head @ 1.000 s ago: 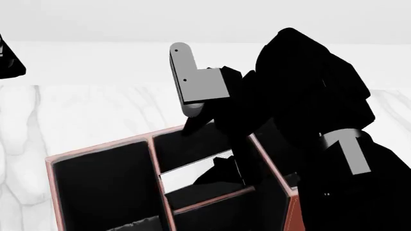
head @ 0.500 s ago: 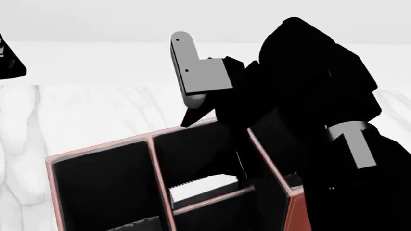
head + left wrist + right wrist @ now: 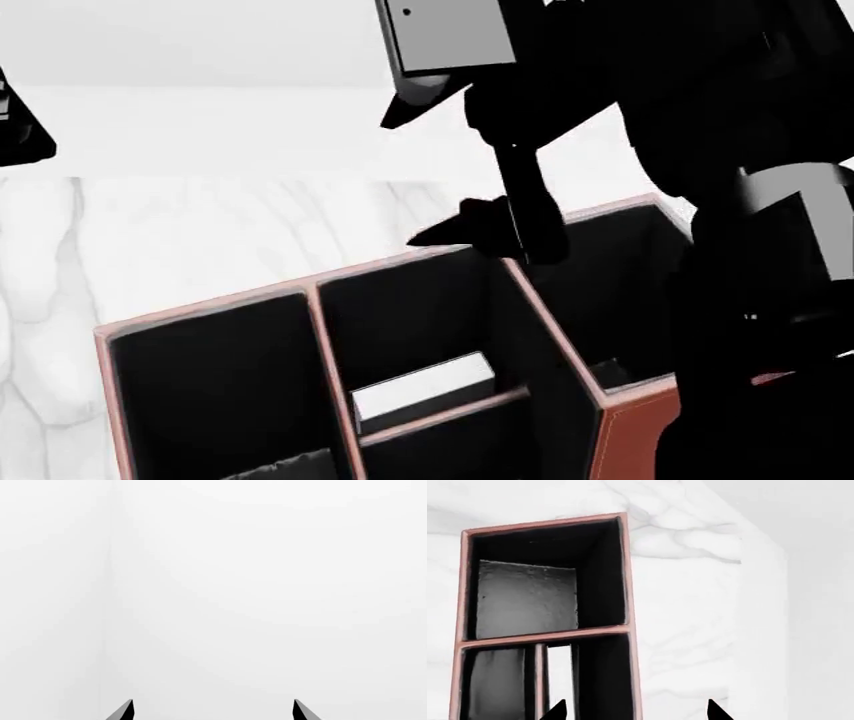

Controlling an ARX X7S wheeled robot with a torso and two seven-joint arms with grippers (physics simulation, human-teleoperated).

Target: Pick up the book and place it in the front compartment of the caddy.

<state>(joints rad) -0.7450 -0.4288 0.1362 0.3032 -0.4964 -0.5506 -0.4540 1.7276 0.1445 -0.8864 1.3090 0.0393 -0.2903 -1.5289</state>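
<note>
The book [image 3: 424,388] lies inside a small cell of the caddy [image 3: 638,430], placement apparently done. Above it, the right gripper [image 3: 461,225] hangs with jaws spread, empty. The left gripper [image 3: 212,712] is likewise parted, well apart.

The caddy [image 3: 627,440] looks like matt reddish-brown leather with black lining, on a smooth white marble-look table [image 3: 200,240].

I see a white marble tabletop [image 3: 200,240] with faint grey veining, its far edge meeting a plain, evenly lit pale wall [image 3: 200,45] without windows.
</note>
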